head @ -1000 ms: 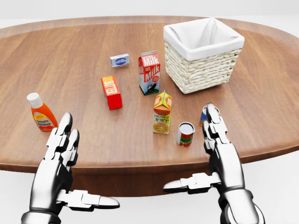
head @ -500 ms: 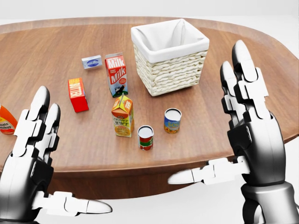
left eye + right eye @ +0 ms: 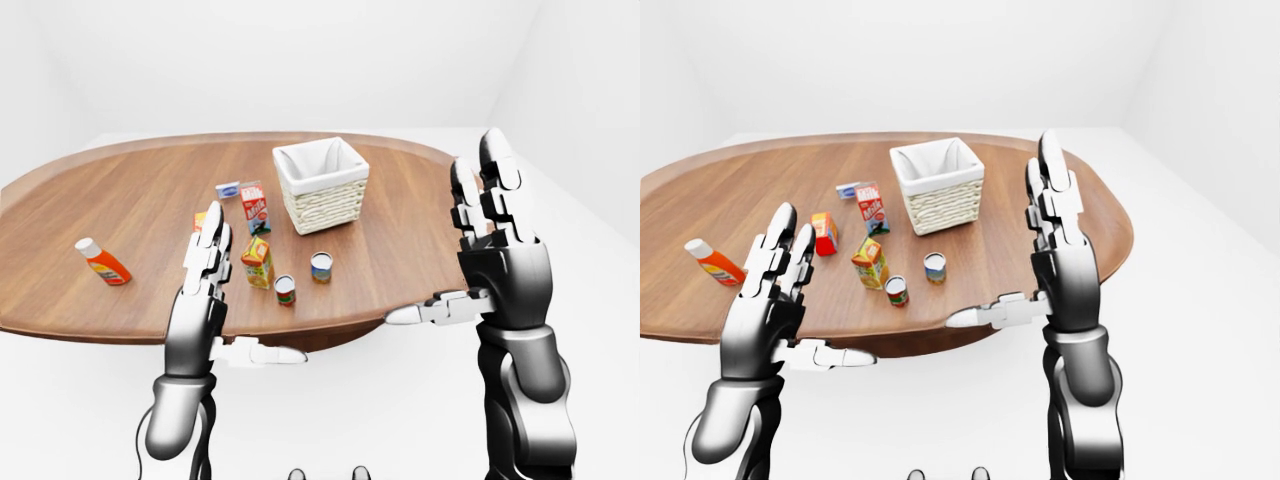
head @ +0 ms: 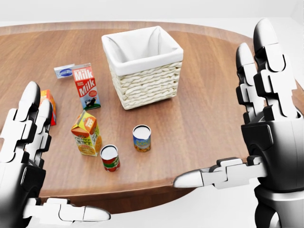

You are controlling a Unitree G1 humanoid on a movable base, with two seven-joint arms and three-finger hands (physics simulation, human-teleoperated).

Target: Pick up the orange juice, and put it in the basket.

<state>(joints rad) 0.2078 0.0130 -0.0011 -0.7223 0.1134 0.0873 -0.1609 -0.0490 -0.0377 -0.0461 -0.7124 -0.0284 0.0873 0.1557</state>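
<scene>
- We see the right hand [image 4: 266, 137] raised over the table's right edge, fingers spread, thumb out sideways, holding nothing.
- Left hand [image 4: 23, 156] lower left in the head view, also spread and empty.
- Orange juice [image 4: 86, 133] stands upright on the table [image 4: 209, 109], just right of the left hand's fingers, not touched.
- Red can [image 4: 110, 157] just beside the juice, blue can [image 4: 141, 138] further right.
- Milk carton [image 4: 86, 86] above the juice; basket [image 4: 142, 65] to its right, well apart from the juice.
- Ketchup bottle [image 3: 102, 263] lies far left.
</scene>
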